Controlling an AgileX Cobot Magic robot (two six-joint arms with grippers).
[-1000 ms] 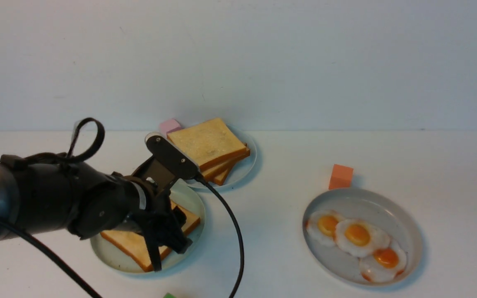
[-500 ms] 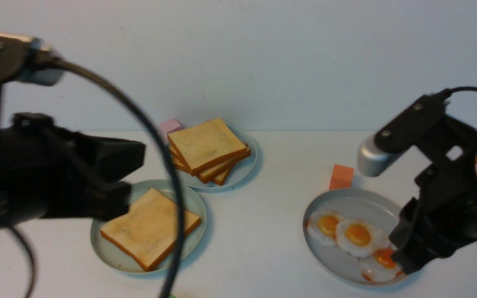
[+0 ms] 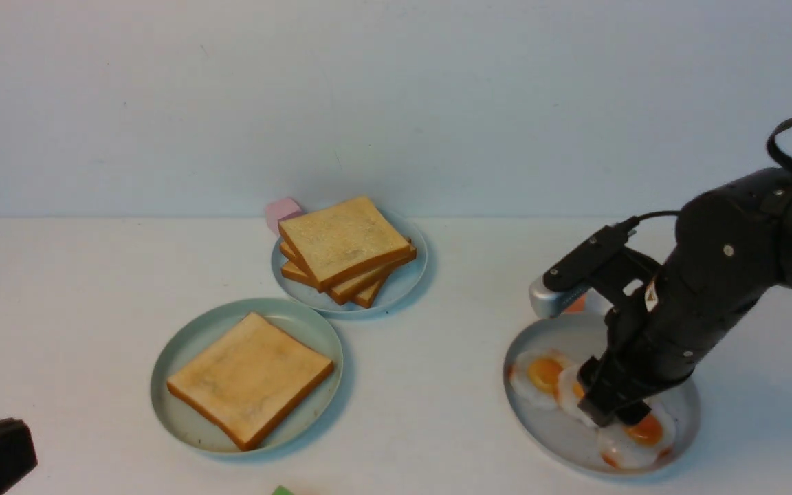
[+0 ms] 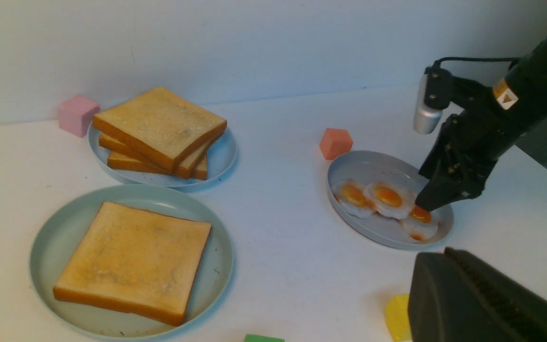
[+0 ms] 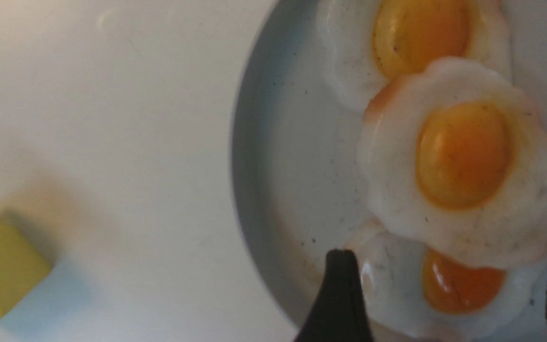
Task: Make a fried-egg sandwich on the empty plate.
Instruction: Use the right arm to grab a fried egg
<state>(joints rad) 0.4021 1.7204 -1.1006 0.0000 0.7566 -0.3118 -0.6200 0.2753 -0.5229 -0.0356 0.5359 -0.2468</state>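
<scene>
the right gripper (image 5: 449, 280) is hovering wide open and empty; overlapping eggs (image 5: 482, 228) are risking being dragged out together.

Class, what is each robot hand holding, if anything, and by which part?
Nothing: the left hand is shut on nothing, and the right hand is open above the fried eggs.

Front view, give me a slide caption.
Right gripper open above the fried eggs; toast slice on the mint-green plate.

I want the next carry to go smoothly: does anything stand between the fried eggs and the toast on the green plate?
Only the rim of the grey plate; between it and the green plate, nothing visible stands on the tabletop.
</scene>
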